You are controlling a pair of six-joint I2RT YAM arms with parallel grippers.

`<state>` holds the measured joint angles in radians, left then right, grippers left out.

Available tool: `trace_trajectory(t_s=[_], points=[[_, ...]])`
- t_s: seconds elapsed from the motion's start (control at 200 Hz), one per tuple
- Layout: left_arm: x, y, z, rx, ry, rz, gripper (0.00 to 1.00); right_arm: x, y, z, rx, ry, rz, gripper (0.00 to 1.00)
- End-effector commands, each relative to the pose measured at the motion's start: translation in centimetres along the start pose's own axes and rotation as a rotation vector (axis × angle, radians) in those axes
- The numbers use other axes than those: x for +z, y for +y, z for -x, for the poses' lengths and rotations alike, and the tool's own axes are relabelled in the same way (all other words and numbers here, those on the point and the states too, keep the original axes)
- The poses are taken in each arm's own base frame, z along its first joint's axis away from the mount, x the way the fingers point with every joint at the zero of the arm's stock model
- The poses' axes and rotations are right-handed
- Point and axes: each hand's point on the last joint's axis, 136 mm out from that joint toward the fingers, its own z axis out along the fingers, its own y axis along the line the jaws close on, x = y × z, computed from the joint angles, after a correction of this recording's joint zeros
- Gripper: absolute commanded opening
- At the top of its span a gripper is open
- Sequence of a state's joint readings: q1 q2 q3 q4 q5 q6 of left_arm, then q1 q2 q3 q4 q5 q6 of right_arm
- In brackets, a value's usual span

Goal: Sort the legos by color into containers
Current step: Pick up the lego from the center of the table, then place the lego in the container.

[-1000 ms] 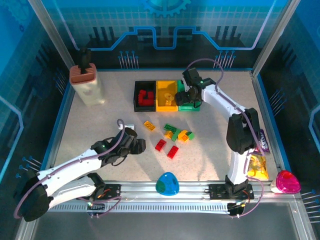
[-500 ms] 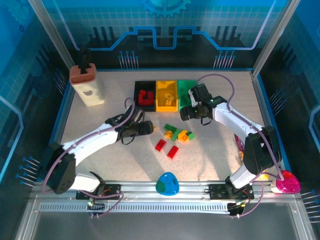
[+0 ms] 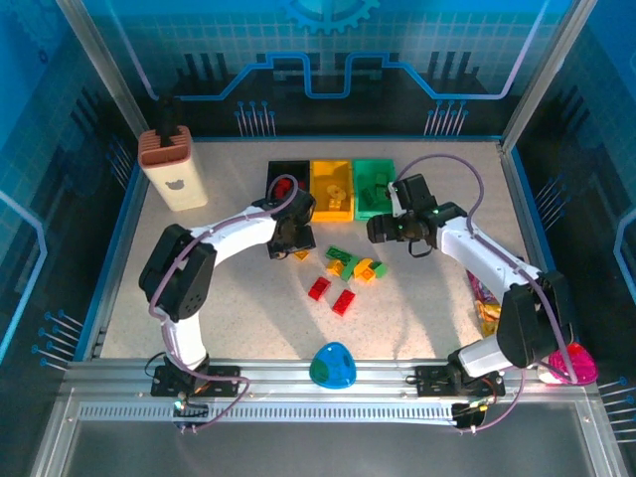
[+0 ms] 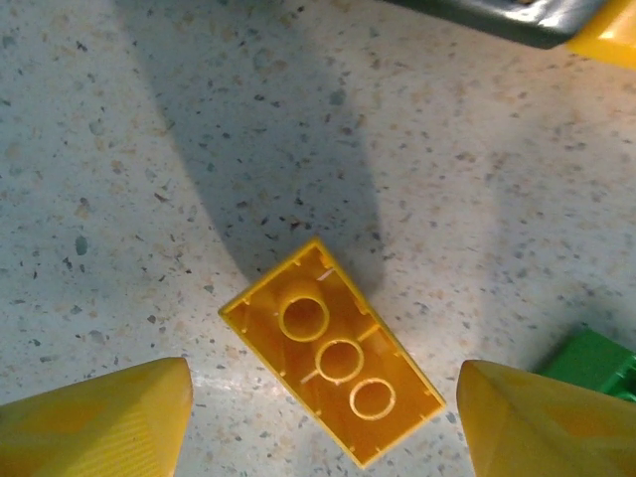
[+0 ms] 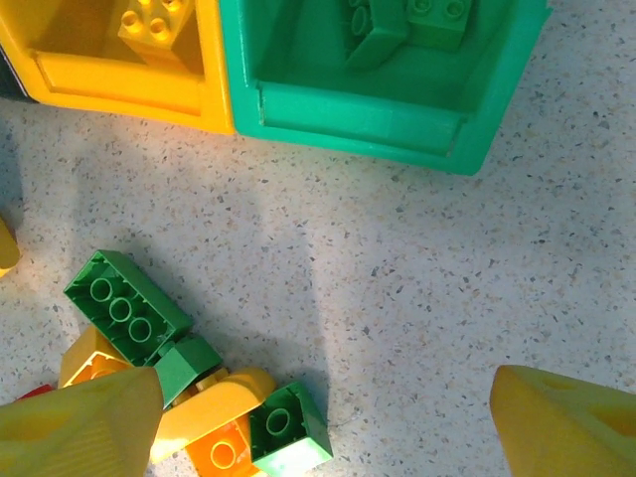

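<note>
My left gripper (image 3: pixel 292 238) (image 4: pixel 323 427) hangs open just in front of the black container (image 3: pixel 286 189). A yellow lego (image 4: pixel 333 366) (image 3: pixel 296 252) lies upside down between its fingertips (image 4: pixel 99 422), untouched. The yellow container (image 3: pixel 332 189) (image 5: pixel 119 75) holds a yellow lego (image 5: pixel 154 25). The green container (image 3: pixel 374 186) (image 5: pixel 378 109) holds green legos (image 5: pixel 407 20). My right gripper (image 3: pixel 383 231) (image 5: pixel 323 427) is open over bare table in front of the green container. A pile of green and yellow legos (image 3: pixel 356 264) (image 5: pixel 209 417) lies just left of it. Two red legos (image 3: pixel 331 295) lie nearer.
A beige block with a brown top (image 3: pixel 171 169) stands at the back left. A blue-green egg (image 3: pixel 333 366) sits at the front edge. Snack bags (image 3: pixel 489 313) and a pink bowl (image 3: pixel 571 363) are at the front right, by the right arm's base.
My left arm swung from the front left up to the yellow lego by the black container. My right gripper drew back from the green container toward the pile.
</note>
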<state>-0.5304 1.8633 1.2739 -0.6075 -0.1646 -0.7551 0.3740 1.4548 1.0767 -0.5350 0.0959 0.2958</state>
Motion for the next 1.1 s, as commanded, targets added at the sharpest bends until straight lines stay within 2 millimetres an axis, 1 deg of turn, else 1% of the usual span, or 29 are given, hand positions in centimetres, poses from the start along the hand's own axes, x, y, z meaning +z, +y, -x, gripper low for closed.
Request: trace_trajectory(t_s=[0.0,0.07,0.195,0.365,0.49,0.555,0.67,0.76,0.846,0.921,0.961,0.976,1.091], points=[[0.6,0.9,0.1,-0.048,0.020,0.062,0.71,-0.4,-0.5,-0.2,0.036,-0.021,0.015,0.86],[1.4,0.7,0.2,-0.059,0.031,0.064,0.69,-0.3,-0.7,-0.4,0.044,-0.023,0.016,0.86],[2.2,0.1,0.2,-0.061,0.044,0.057,0.61,-0.4,-1.1,-0.8,0.052,-0.022,0.014,0.86],[1.9,-0.5,0.5,-0.023,0.025,0.072,0.45,-0.8,-1.5,-1.0,0.065,-0.036,0.014,0.85],[1.5,-0.9,0.5,0.015,0.013,0.081,0.35,-0.7,-1.6,-1.3,0.074,-0.035,0.021,0.84],[0.7,-1.4,0.5,0.041,-0.001,0.081,0.33,-0.7,-1.5,-1.4,0.080,-0.035,0.025,0.84],[-1.9,-3.1,1.3,0.090,-0.058,0.049,0.32,-0.6,-1.6,-1.8,0.084,-0.033,0.027,0.83],[-3.6,-4.5,2.4,0.100,-0.088,0.004,0.32,-0.5,-1.5,-2.1,0.089,-0.028,0.034,0.82],[-4.8,-5.8,3.6,0.116,-0.124,-0.030,0.32,-0.6,-1.5,-2.7,0.098,-0.024,0.041,0.81],[-5.5,-6.9,4.7,0.143,-0.151,-0.054,0.32,-0.7,-1.5,-3.2,0.105,-0.024,0.044,0.81],[-5.8,-7.7,5.2,0.161,-0.159,-0.066,0.33,-1.0,-1.5,-3.1,0.106,-0.036,0.048,0.81],[-6.0,-8.0,5.5,0.167,-0.165,-0.071,0.33,-0.6,-1.7,-4.0,0.109,-0.016,0.043,0.81],[-6.3,-9.5,7.5,0.195,-0.192,-0.080,0.33,-1.0,-1.7,-5.0,0.117,-0.013,0.049,0.79]])
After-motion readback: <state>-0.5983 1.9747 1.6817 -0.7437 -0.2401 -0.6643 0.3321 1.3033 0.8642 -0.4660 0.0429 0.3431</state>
